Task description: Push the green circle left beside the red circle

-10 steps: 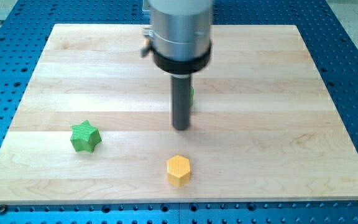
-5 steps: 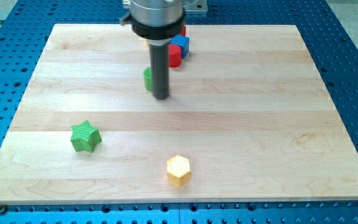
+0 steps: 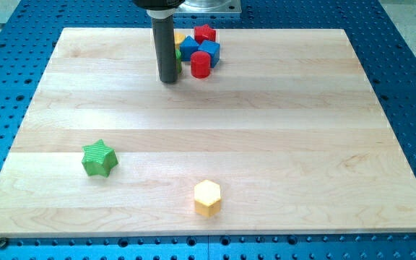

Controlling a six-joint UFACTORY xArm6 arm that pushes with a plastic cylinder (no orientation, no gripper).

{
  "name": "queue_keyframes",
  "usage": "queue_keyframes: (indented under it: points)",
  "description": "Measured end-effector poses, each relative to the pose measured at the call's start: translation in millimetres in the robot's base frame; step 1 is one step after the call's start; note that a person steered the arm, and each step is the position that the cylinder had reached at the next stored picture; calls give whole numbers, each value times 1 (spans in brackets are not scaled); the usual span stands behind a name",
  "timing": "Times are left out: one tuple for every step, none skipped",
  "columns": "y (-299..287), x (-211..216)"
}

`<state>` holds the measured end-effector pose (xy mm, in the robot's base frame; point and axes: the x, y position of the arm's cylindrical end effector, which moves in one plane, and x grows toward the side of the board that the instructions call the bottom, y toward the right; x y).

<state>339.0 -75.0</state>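
My tip (image 3: 167,79) rests on the board near the view's top, just left of a cluster of blocks. The green circle (image 3: 178,53) shows only as a thin sliver behind the rod's right edge, so the rod hides most of it. The red circle (image 3: 201,66) stands a little to the right of the rod and slightly lower than the sliver. I cannot tell whether the green circle touches the red circle.
Two blue blocks (image 3: 188,48) (image 3: 209,50), a red block (image 3: 205,32) and a yellow block (image 3: 180,36) crowd above the red circle. A green star (image 3: 98,159) lies at the lower left and a yellow hexagon (image 3: 207,197) near the bottom edge.
The rod has moved up and to the left from the board's middle. The green circle has travelled with it, up towards the cluster at the top.
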Motion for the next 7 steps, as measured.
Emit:
queue_keyframes:
  points:
    - [-29,5]
    - [-45,6]
    - [-46,6]
    - [-46,6]
    - [-46,8]
    - [-46,11]
    - [-41,16]
